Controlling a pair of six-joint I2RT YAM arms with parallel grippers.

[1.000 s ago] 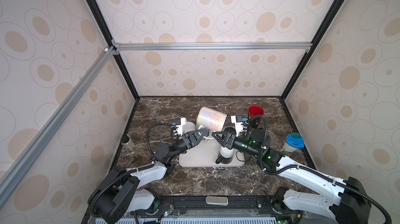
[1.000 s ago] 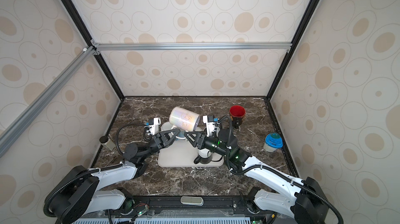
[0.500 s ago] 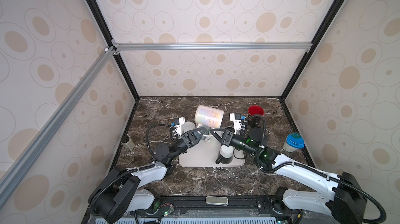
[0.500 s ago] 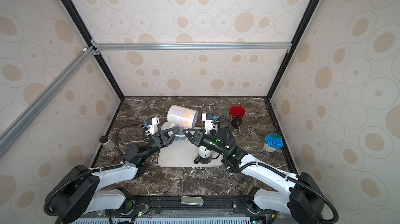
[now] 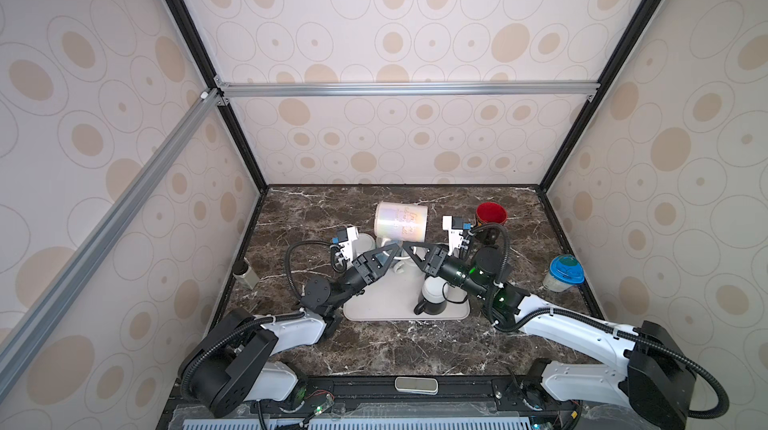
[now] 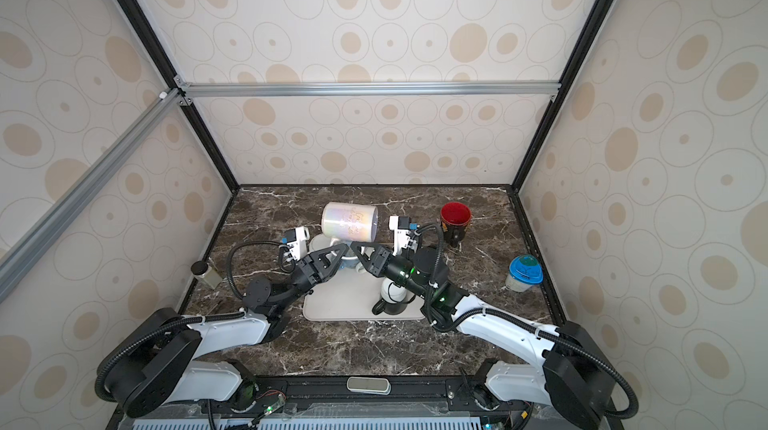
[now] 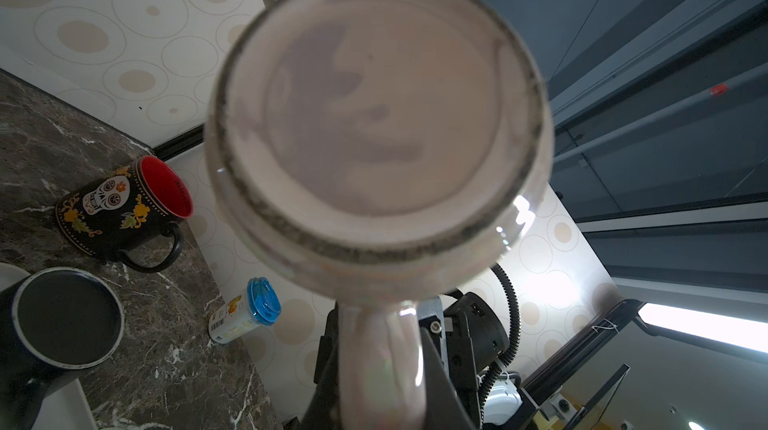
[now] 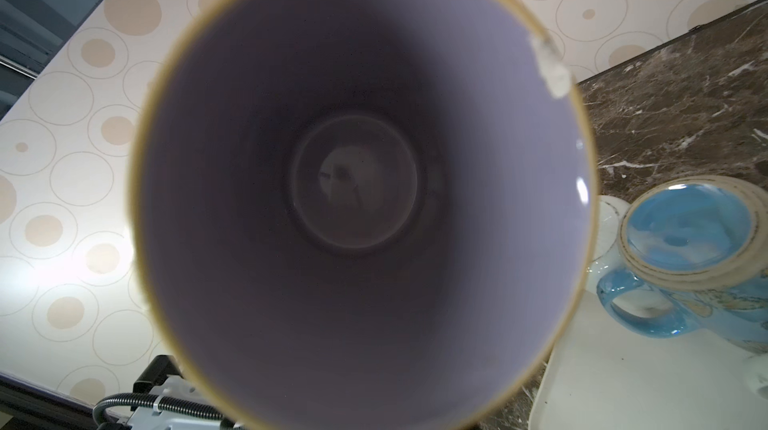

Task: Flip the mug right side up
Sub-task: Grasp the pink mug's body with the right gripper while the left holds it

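A pearly white mug (image 5: 400, 222) (image 6: 349, 220) hangs on its side above the tray. Its base (image 7: 374, 116) faces the left wrist camera and its mouth (image 8: 357, 182) fills the right wrist view. The handle (image 7: 380, 349) points down. My left gripper (image 5: 392, 248) (image 7: 380, 369) is shut on that handle, a dark finger on each side. My right gripper (image 5: 409, 247) (image 6: 356, 247) reaches in from the right, its tip just under the mug's mouth end, almost touching the left gripper. Its jaws are hidden behind the mug in the right wrist view.
A white tray (image 5: 386, 303) lies below with a black mug (image 5: 432, 301) and a blue mug (image 8: 685, 257) on it. A black skull mug with a red inside (image 5: 491, 213) stands back right. A blue-lidded cup (image 5: 563, 274) is at the right, a small jar (image 5: 245, 276) at the left wall.
The mug has swung from a tilt to lying level and shifted a little left. The right gripper has moved in under its mouth end and its jaws have narrowed.
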